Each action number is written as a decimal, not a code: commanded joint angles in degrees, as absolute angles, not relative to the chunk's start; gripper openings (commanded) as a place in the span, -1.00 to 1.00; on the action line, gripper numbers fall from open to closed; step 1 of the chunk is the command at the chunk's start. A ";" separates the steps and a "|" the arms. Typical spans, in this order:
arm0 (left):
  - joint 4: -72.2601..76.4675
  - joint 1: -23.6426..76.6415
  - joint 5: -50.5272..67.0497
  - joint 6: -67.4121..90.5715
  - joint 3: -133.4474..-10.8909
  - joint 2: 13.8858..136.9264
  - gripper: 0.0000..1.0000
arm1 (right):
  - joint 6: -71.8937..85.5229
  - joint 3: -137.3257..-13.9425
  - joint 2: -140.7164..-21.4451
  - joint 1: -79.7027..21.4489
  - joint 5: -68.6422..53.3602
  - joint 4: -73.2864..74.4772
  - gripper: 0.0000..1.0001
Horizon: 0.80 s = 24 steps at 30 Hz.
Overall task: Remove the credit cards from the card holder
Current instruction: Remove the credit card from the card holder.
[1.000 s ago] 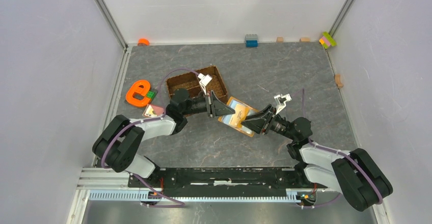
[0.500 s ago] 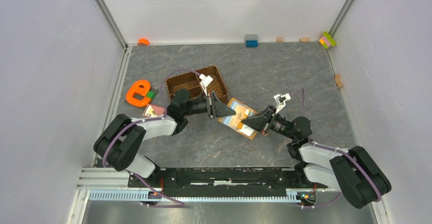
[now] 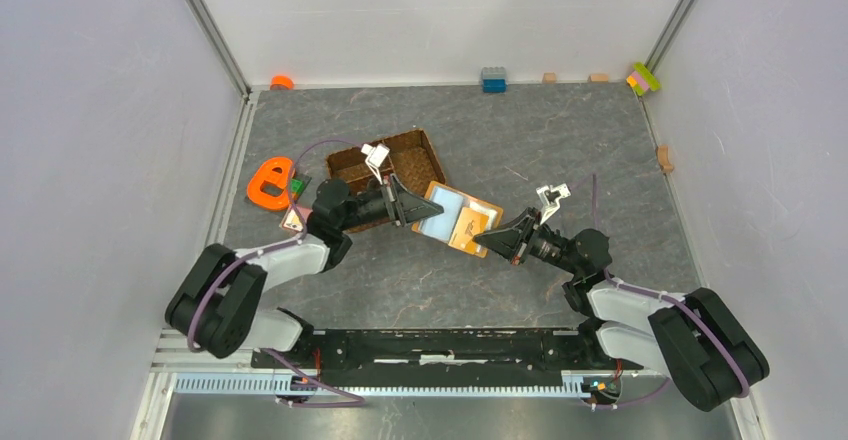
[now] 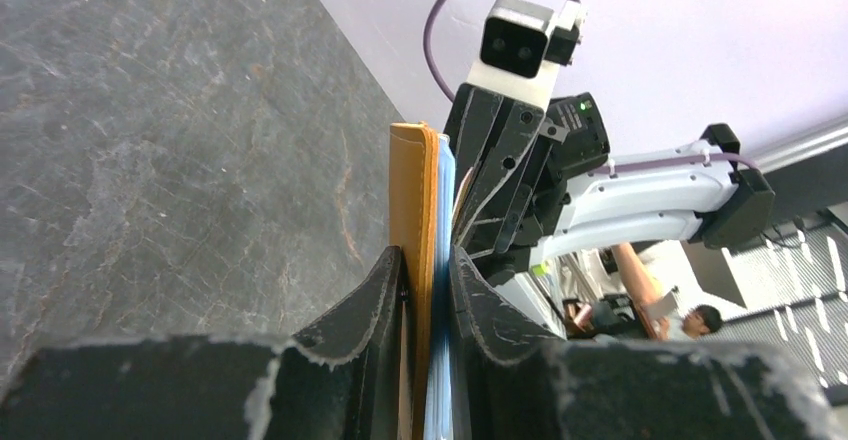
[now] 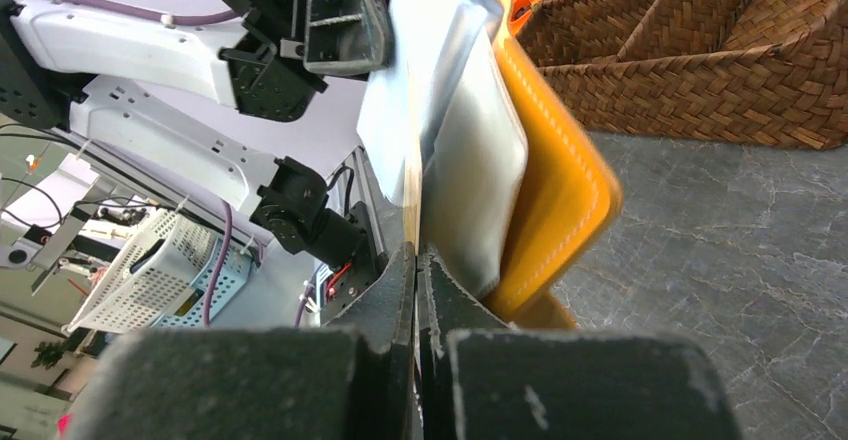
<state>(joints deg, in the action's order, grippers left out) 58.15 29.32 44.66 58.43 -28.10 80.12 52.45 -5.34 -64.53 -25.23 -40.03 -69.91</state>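
Note:
The orange card holder (image 3: 455, 218) hangs open between the two arms, its pale blue-grey lining facing up. My left gripper (image 3: 412, 210) is shut on its left edge; in the left wrist view the jaws (image 4: 425, 255) pinch the orange cover (image 4: 412, 200) and the lining. My right gripper (image 3: 488, 236) is shut on the thin edge of an orange credit card (image 5: 409, 225) that sticks out of the holder (image 5: 555, 180) beside a pale pocket (image 5: 470, 170). A flat beige card (image 3: 293, 220) lies on the table by the left arm.
A brown woven divided tray (image 3: 415, 150) stands just behind the holder, also seen in the right wrist view (image 5: 700, 80). An orange e-shaped toy (image 3: 268, 182) lies to the left. Small bricks (image 3: 493, 80) line the back wall and the right wall.
The right gripper's jaws have shut on the card's edge. The left gripper has pulled the card holder left and a little toward the tray.

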 commanded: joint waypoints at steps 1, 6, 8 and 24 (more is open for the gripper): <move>46.60 29.19 38.45 50.39 -28.71 71.91 -0.96 | 50.24 -6.86 -63.47 -25.22 -38.94 -69.54 -1.00; 28.03 29.11 24.42 41.74 -28.74 62.25 -0.96 | 49.24 -6.74 -62.10 -25.22 -38.24 -68.26 -1.00; 23.57 29.16 19.60 40.09 -28.73 59.65 -0.96 | 48.67 -6.86 -61.27 -25.21 -38.00 -67.58 -1.00; 10.60 29.17 -8.67 34.16 -22.69 30.65 -0.96 | 40.66 -16.93 -63.87 -26.17 -30.92 -49.64 -1.00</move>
